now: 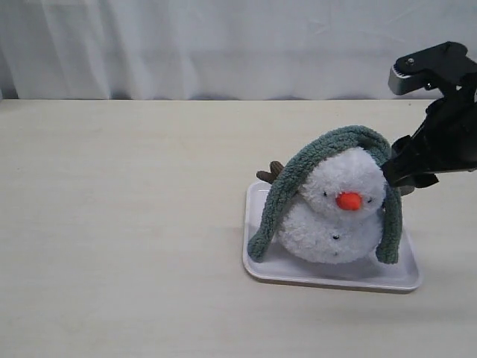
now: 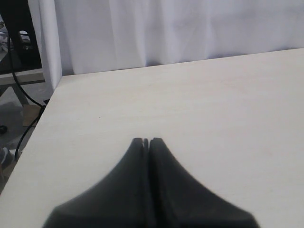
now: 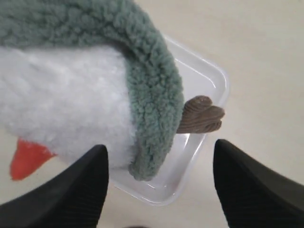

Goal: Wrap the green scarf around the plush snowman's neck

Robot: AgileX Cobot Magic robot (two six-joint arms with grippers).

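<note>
Green scarf (image 1: pixel 298 168) lies over the crown of the plush snowman (image 1: pixel 335 231) like a hood, not yet down at the snowman's neck (image 1: pixel 313 211); both ends hang either side to the white tray (image 1: pixel 328 274) the plush sits in. Right gripper (image 3: pixel 159 156) has jaws apart, nothing held, straddling the scarf end on its side, near the brown twig arm (image 3: pixel 202 114); prob. parted so it can take that end & draw it round the crease. Left gripper (image 2: pixel 146 141) has jaws pressed together, empty, over bare table (image 2: pixel 190 104) (not seen in exterior view); prob. parked clear of the work.
</note>
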